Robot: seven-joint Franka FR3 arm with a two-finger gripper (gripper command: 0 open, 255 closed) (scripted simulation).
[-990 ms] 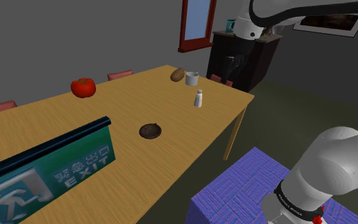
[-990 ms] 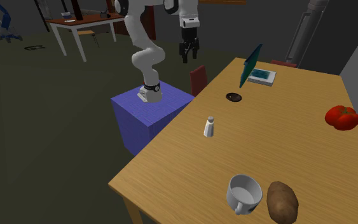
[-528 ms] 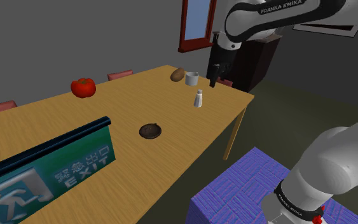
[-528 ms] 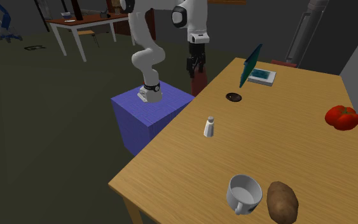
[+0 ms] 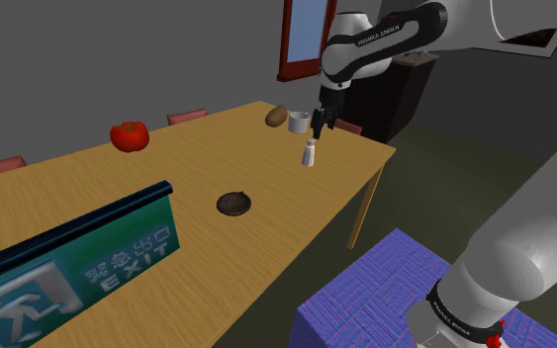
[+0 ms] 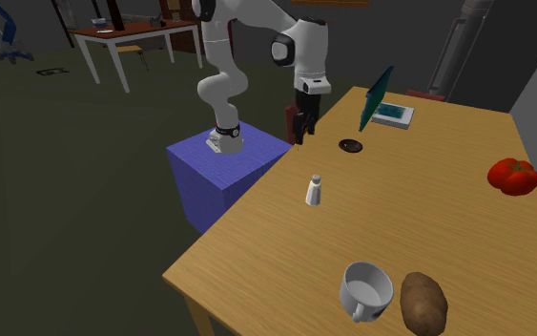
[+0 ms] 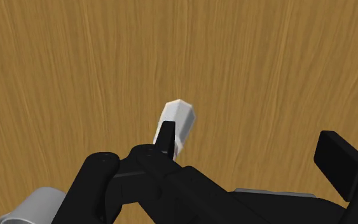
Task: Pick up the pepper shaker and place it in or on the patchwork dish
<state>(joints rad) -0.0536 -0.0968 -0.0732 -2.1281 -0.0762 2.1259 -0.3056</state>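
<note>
The pepper shaker (image 5: 309, 153) is a small white upright bottle near the table's edge, also seen as the shaker (image 6: 314, 190). My black gripper (image 5: 321, 127) hangs open in the air a little above it and slightly to one side; gripper (image 6: 299, 134). In the wrist view the shaker (image 7: 176, 126) stands on the wood below, partly behind one finger (image 7: 166, 137), while the other finger (image 7: 339, 159) stands far apart; nothing is held. The dish (image 5: 233, 204) is small, round and dark brown, lying flat mid-table; dish (image 6: 351, 146).
A red tomato (image 5: 129, 135), a brown potato (image 5: 276, 116) and a grey mug (image 5: 298, 122) sit on the wooden table (image 5: 88, 198). A green exit sign (image 5: 68, 267) stands beside the dish. The purple stand (image 5: 395, 297) is beside the table.
The arm has swung down from high beyond the table's edge to just above the shaker. The fingers stayed open. No object moved.
</note>
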